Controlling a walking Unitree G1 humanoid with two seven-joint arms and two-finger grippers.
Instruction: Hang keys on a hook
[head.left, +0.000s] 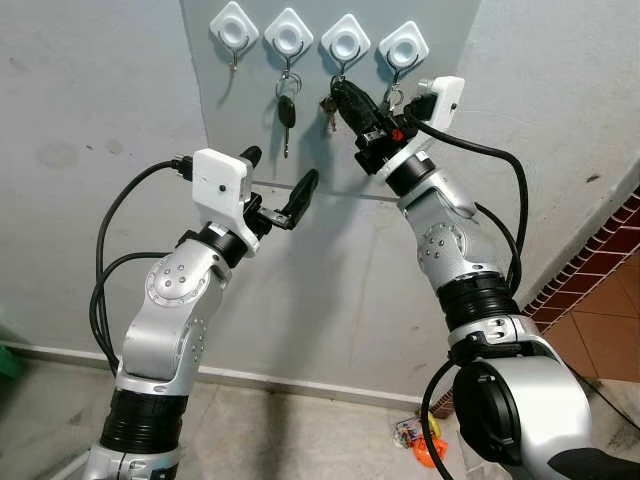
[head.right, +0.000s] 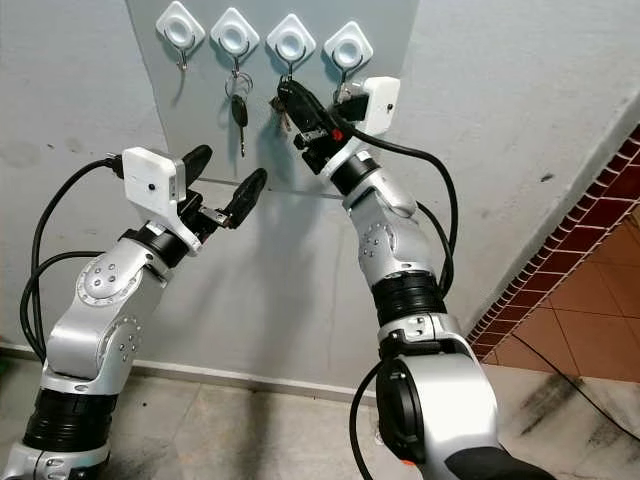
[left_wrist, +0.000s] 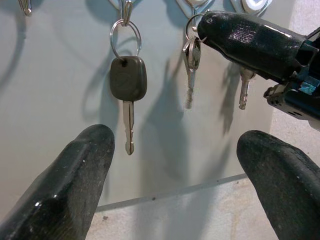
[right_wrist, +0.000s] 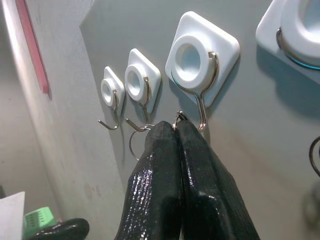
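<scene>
The right gripper (right_wrist: 175, 131), fingers pressed together seemingly on a key ring (left_wrist: 191, 25), sits at the third hook (right_wrist: 202, 67); the left gripper (head.left: 278, 187) hovers spread apart below.

Four hooks sit in a row on the wall panel (head.left: 300, 110). The second hook from the left (head.left: 288, 40) carries a car key (head.left: 286, 112). The third hook (head.left: 345, 45) has keys (head.left: 328, 112) below it, with the right gripper (head.left: 338, 92) at them. The left gripper (head.left: 280, 185) is lower and left, near the panel's bottom edge.
</scene>
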